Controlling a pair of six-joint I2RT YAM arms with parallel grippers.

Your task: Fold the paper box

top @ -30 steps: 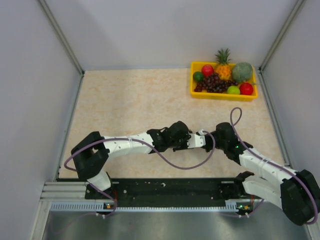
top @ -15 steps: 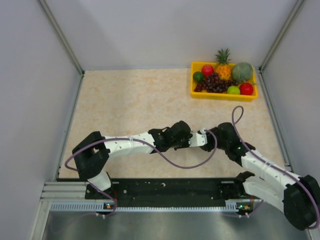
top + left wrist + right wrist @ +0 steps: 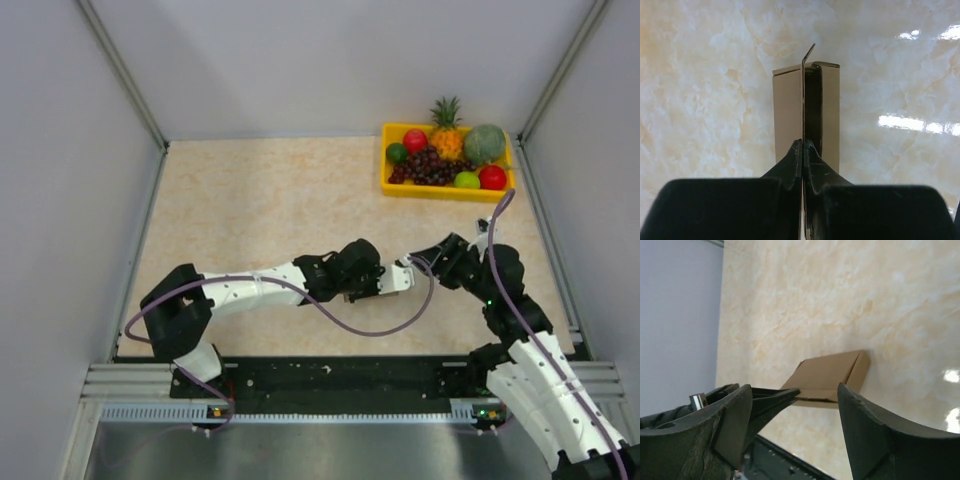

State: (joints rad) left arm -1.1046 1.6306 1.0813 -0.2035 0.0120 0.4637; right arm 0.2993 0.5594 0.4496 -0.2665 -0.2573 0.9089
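The paper box (image 3: 788, 112) is a small brown cardboard box, partly folded, lying on the marble tabletop near the middle. In the left wrist view one thin cardboard wall stands up, and my left gripper (image 3: 803, 144) is shut on that wall. The same box (image 3: 832, 372) shows in the right wrist view with the left fingers (image 3: 775, 396) pinching its near edge. My right gripper (image 3: 795, 388) stands open just short of the box, nothing between its fingers. From above, the left gripper (image 3: 385, 280) and right gripper (image 3: 425, 256) face each other; the box is mostly hidden under them.
A yellow fruit tray (image 3: 447, 191) with a pineapple, grapes and other fruit stands at the back right. Purple cables loop off both arms. A black rail (image 3: 330, 375) runs along the near table edge. Grey walls close the sides.
The left gripper closed on the box's wall. The right gripper opened, let go of the box and drew back to the right, its arm swinging outward.
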